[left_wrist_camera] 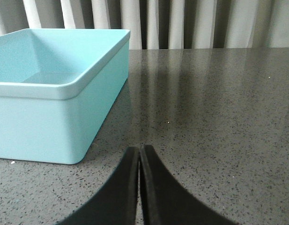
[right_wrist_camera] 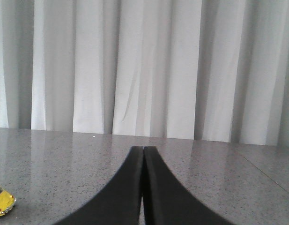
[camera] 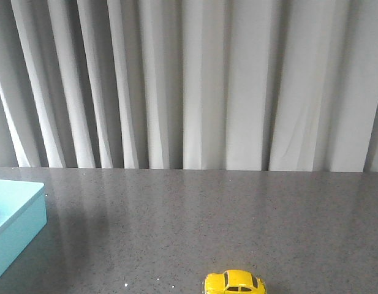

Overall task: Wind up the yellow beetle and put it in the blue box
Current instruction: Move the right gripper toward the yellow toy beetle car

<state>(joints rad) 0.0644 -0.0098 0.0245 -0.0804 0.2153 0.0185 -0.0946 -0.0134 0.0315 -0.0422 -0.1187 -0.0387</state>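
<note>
Yellow beetle [camera: 234, 283] upright on dark worktop [camera: 207, 220], long axis crosswise, blue box [camera: 14, 223] well apart at left, left claw [left_wrist_camera: 140, 154] clenched empty, right claw [right_wrist_camera: 143, 154] clenched empty.

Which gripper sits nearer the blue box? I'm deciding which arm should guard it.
Left. The left gripper, shut, has the blue box close ahead beside it. The right gripper, also shut, shows no box in its view, only the yellow beetle.
</note>
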